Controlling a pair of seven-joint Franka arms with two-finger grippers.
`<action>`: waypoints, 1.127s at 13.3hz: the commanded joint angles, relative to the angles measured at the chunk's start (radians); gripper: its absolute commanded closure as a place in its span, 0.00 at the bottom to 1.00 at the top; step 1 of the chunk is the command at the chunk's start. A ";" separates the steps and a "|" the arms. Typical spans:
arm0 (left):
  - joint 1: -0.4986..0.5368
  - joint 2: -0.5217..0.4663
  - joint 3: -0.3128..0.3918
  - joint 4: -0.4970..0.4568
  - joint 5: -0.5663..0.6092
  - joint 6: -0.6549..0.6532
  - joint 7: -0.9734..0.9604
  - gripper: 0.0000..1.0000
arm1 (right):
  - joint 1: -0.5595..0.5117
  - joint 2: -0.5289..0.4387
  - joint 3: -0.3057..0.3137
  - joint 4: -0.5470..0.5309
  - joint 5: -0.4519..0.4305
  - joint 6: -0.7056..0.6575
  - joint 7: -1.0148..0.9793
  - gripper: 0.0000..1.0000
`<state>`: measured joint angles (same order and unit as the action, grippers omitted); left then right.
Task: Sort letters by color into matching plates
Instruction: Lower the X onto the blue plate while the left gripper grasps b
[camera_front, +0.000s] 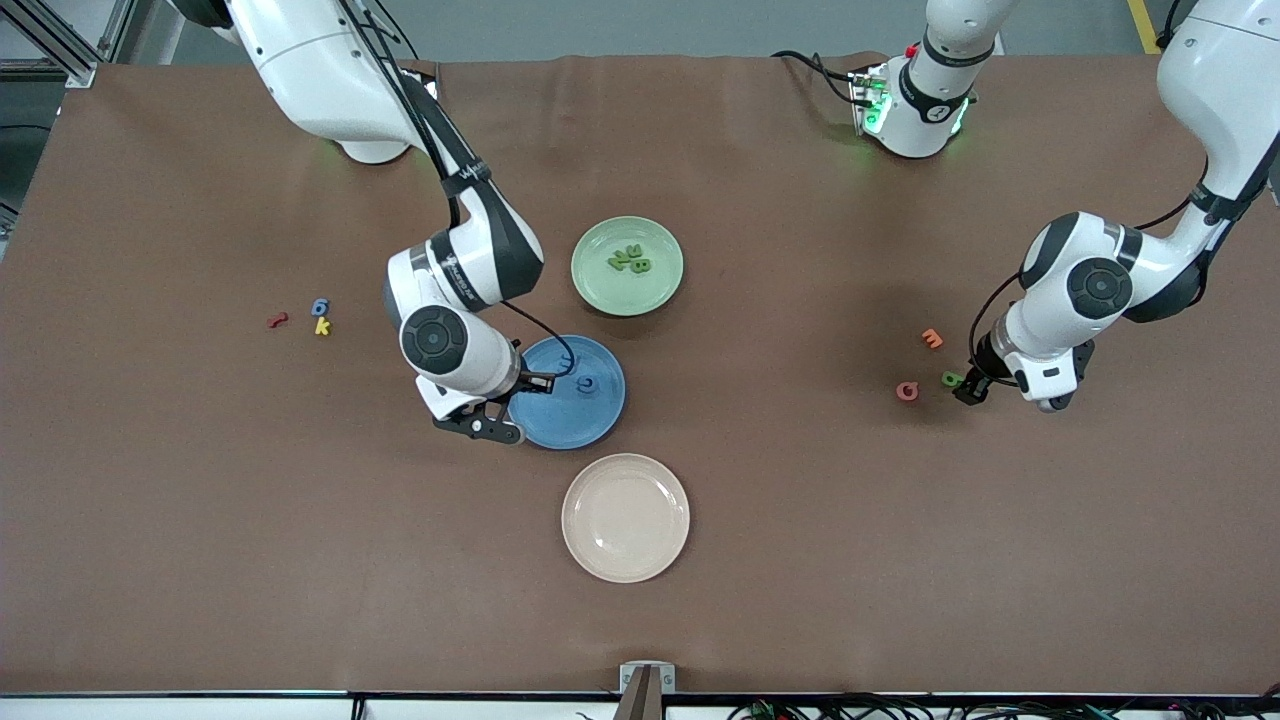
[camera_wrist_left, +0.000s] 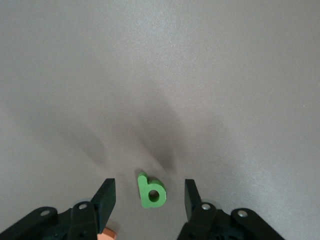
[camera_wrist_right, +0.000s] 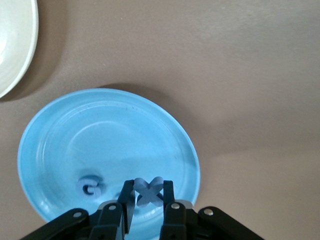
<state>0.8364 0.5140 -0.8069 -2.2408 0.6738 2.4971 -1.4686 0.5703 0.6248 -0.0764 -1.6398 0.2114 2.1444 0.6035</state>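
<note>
My right gripper (camera_front: 512, 430) (camera_wrist_right: 149, 197) hangs over the rim of the blue plate (camera_front: 590, 420) (camera_wrist_right: 100, 135), shut on a blue letter X (camera_wrist_right: 149, 191). Two blue letters lie in that plate. The green plate (camera_front: 600, 285) holds a few green letters (camera_front: 630, 261). Toward the left arm's end of the table, my left gripper (camera_front: 968, 388) (camera_wrist_left: 150, 197) is down at the table and open. A green letter b (camera_front: 952, 379) (camera_wrist_left: 150, 191) lies between its fingers (camera_wrist_left: 106, 197), touching neither. A blue 6 (camera_front: 320, 306) lies toward the right arm's end.
A cream plate (camera_front: 625, 517) (camera_wrist_right: 15, 45) sits nearer the front camera than the blue one. An orange m (camera_front: 932, 338) and a reddish letter (camera_front: 907, 391) lie close to the green b. A red letter (camera_front: 277, 320) and a yellow k (camera_front: 322, 326) lie beside the blue 6.
</note>
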 joint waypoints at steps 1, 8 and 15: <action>0.009 0.018 0.003 -0.013 0.026 0.031 -0.019 0.38 | 0.020 0.050 -0.006 0.035 0.020 0.035 -0.008 0.83; 0.009 0.047 0.018 -0.011 0.079 0.032 -0.021 0.43 | 0.023 0.088 -0.005 0.034 0.019 0.083 -0.011 0.82; 0.001 0.061 0.018 -0.003 0.079 0.032 -0.021 0.47 | 0.020 0.115 0.017 0.034 0.019 0.121 -0.019 0.81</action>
<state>0.8367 0.5683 -0.7881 -2.2420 0.7245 2.5117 -1.4691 0.5894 0.7216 -0.0617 -1.6317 0.2115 2.2666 0.5992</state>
